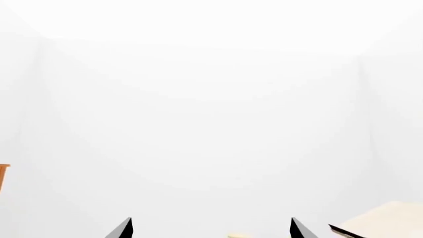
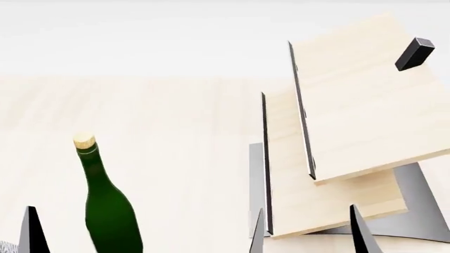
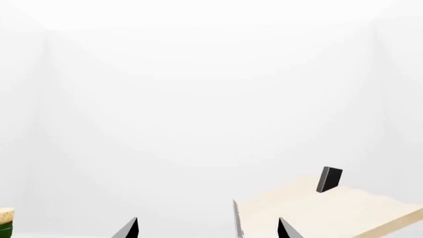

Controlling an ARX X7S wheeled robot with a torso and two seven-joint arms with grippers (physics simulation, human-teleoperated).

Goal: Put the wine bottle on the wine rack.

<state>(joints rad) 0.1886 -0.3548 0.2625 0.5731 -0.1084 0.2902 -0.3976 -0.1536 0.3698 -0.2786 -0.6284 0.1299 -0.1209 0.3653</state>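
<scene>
The wine bottle (image 2: 109, 211) stands upright on the light wood table at the lower left of the head view, dark green with a tan cork (image 2: 84, 140). The wine rack (image 2: 351, 121) stands to its right, two slanted light boards with a black peg (image 2: 413, 54) on a grey base. My left gripper (image 1: 211, 229) is open, and the cork (image 1: 239, 235) shows just between its fingertips. My right gripper (image 2: 310, 234) is open in front of the rack's lower board, holding nothing. The right wrist view shows the rack (image 3: 330, 213) and its peg (image 3: 329, 179).
The light wood table (image 2: 176, 132) runs back to a white wall. A grey patterned edge (image 2: 6, 246) peeks in at the bottom left corner of the head view. A brown edge (image 1: 3, 173) shows at the side of the left wrist view.
</scene>
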